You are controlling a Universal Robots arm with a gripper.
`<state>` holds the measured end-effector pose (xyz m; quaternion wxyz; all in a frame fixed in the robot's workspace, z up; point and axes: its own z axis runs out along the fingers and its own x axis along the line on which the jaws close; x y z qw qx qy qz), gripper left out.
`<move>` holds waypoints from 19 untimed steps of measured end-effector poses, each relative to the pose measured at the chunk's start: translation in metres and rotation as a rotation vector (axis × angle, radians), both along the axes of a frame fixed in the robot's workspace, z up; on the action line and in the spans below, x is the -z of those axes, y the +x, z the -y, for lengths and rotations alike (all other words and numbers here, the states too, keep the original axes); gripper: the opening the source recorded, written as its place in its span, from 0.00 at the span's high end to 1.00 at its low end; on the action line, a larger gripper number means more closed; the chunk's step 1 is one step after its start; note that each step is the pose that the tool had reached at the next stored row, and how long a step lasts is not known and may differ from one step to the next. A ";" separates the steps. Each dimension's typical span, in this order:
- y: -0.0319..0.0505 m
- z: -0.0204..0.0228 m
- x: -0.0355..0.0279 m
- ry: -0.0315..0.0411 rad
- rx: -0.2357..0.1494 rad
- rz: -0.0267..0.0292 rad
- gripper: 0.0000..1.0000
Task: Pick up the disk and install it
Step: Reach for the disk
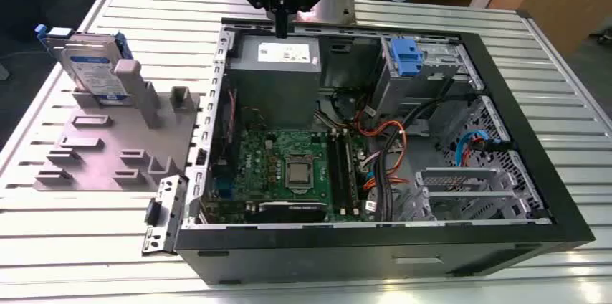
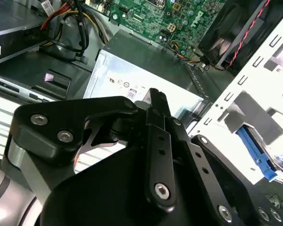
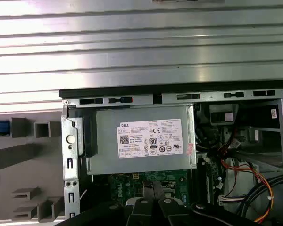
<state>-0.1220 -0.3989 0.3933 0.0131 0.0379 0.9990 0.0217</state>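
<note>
Your gripper [image 1: 283,30] hangs over the far rim of the open computer case [image 1: 535,175], directly above the grey power supply box [image 1: 277,57]; its jaws stand together with nothing between them. The disk [image 1: 91,67] is not beneath you; it stands on edge in the grey fixture [image 1: 105,153] outside the case, on the slatted table [image 1: 57,247]; from the jaws it lies well apart toward the exterior view's left and somewhat nearer that camera, with the case's side wall between. Its long axis looks upright, the labelled broad face turned toward the exterior camera, the blue carrier frame showing at its upper corners; I judge that its thin top edge is the part offered to the fingers; the gap is mostly sideways across the case wall.
</note>
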 end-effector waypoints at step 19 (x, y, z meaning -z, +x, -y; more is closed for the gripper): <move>-0.0034 0.0000 0.0000 0.0000 0.000 0.0000 0.89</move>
